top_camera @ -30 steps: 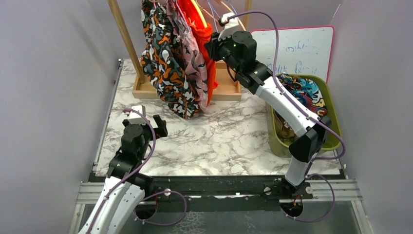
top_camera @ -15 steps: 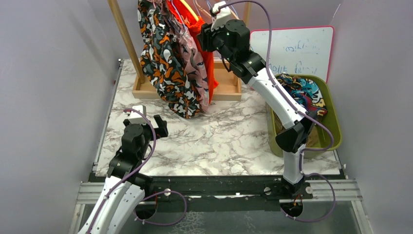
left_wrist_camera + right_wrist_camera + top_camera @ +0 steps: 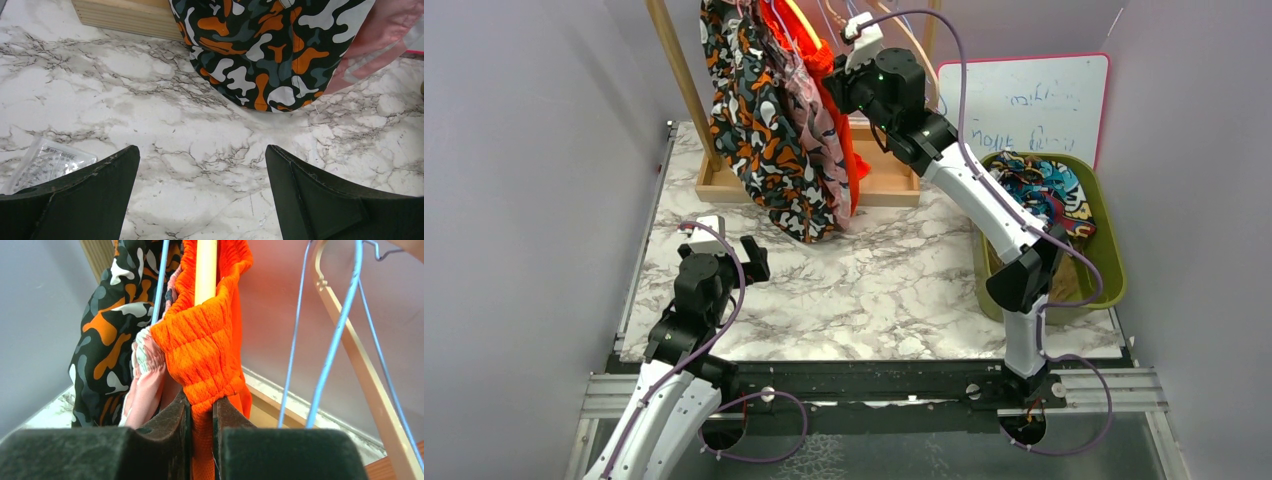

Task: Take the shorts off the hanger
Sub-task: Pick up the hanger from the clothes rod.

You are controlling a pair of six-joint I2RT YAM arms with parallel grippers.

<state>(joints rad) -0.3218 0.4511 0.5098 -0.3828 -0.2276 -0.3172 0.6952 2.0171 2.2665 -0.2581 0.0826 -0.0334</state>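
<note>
Three pairs hang together; your right gripper [image 3: 202,407] clamps orange shorts [image 3: 200,347] by waistband, just under wooden hanger [image 3: 206,265]. Left gripper [image 3: 201,157] gapes empty, well below hanger. Pull sideways and elastic may snag, dragging hanger off.

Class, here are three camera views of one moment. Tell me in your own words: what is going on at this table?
The right gripper is up at the clothes rack, shut on the waistband of the orange shorts, which hang over a pale hanger bar. The blotch-print shorts and pink shorts hang beside them. The left gripper hovers open and low over the marble table, holding nothing. A multicolour pair already lies in the green bin on the right.
</note>
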